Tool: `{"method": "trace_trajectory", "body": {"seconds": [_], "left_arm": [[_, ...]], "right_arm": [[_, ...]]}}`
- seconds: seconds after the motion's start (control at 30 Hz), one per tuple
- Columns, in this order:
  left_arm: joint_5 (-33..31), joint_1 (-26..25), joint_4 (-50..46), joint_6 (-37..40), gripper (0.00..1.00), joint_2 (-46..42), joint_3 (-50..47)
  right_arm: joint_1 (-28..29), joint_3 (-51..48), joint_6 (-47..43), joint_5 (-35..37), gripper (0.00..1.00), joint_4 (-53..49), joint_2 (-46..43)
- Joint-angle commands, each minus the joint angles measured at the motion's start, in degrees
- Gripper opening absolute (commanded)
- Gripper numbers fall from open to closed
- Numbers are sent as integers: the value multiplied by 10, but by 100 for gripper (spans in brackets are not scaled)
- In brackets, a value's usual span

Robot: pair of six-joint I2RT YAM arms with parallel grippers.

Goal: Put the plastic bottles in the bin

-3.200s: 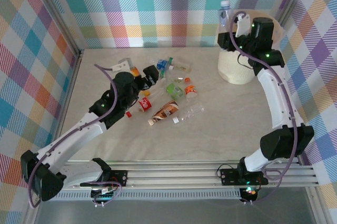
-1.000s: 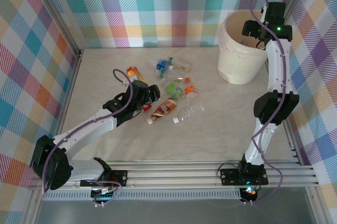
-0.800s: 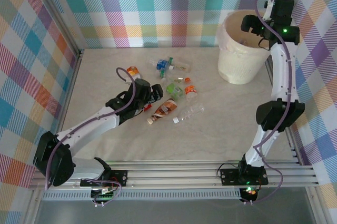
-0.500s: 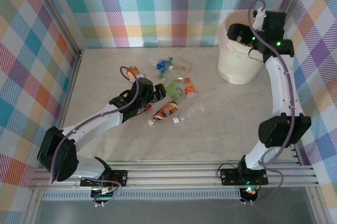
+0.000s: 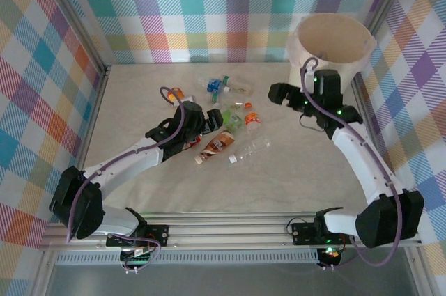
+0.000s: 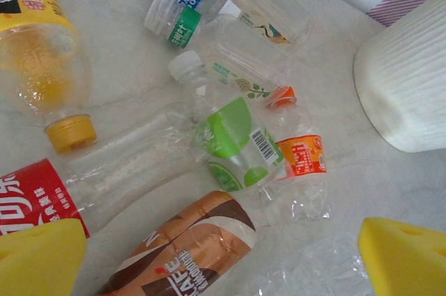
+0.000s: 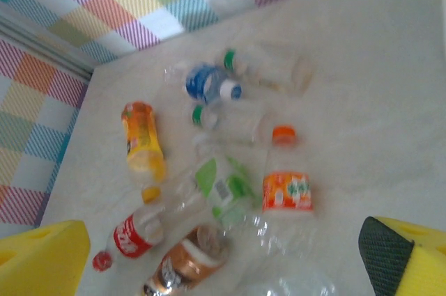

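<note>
Counting the plastic bottles (image 5: pixel 233 118) gives about ten, though overlaps blur the exact number. All lie loose in one heap mid-table, well apart from the single bin (image 5: pixel 296 45) at the far right corner. Of the two arms, the left gripper (image 5: pixel 208 122) hangs over the heap's near-left edge, spread wide and empty. The right gripper (image 5: pixel 279 94) hovers between heap and bin, equally wide, holding nothing. A pale marbled table (image 5: pixel 139 87) sits inside pastel plaid walls (image 5: pixel 209 10).
</note>
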Motion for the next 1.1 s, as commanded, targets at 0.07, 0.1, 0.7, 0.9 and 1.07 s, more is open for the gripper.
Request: {"method": "trace_trajectory", "body": {"seconds": [0.07, 0.1, 0.7, 0.9, 1.07], "left_arm": [[-6, 4, 28, -11, 100, 3, -8], [-9, 4, 29, -12, 100, 3, -9], [-23, 4, 26, -22, 100, 12, -6], [-24, 4, 21, -22, 100, 11, -7], [-25, 4, 20, -22, 100, 11, -8]], "right_arm": [[14, -118, 165, 53, 100, 33, -59], [19, -148, 191, 60, 100, 44, -69], [132, -303, 506, 148, 99, 127, -13], [138, -284, 528, 130, 98, 181, 42], [147, -264, 533, 119, 98, 200, 90]]}}
